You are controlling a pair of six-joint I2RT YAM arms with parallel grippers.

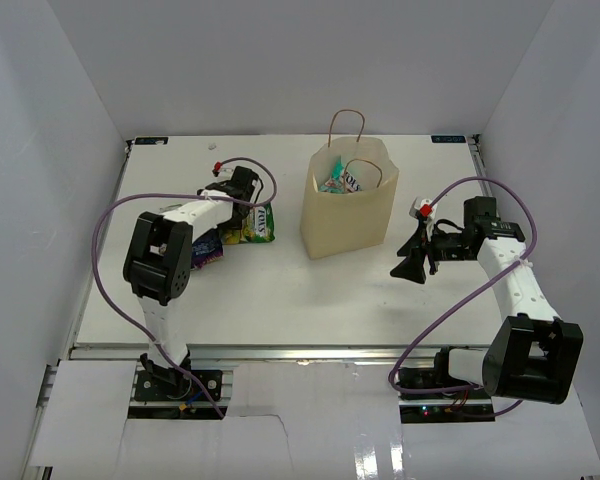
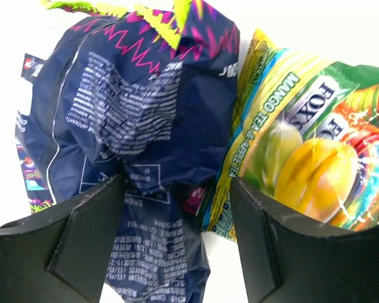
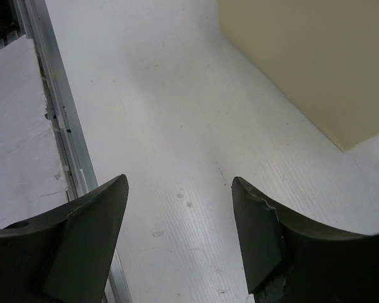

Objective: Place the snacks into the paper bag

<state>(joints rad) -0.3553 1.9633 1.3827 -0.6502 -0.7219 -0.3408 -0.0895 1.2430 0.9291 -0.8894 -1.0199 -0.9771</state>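
Two snacks lie left of the paper bag: a dark blue bag (image 2: pixel 139 107) and a green-yellow pack (image 2: pixel 303 145), the blue one crumpled and overlapping the pack's edge. In the top view they are the dark blue bag (image 1: pixel 208 250) and the green-yellow pack (image 1: pixel 259 223). My left gripper (image 2: pixel 177 189) is open right over them, the blue bag's lower end lying between its fingers and a strip of table showing beside the right finger. The tan paper bag (image 1: pixel 348 205) stands upright with several packets (image 1: pixel 338 180) inside. My right gripper (image 1: pixel 412 262) is open and holds nothing, high over the table right of the bag.
The bag's side wall (image 3: pixel 316 57) fills the upper right of the right wrist view, and the table's aluminium edge rail (image 3: pixel 57 120) runs down its left. Purple cables (image 1: pixel 105 240) loop beside both arms. White walls enclose the table on three sides.
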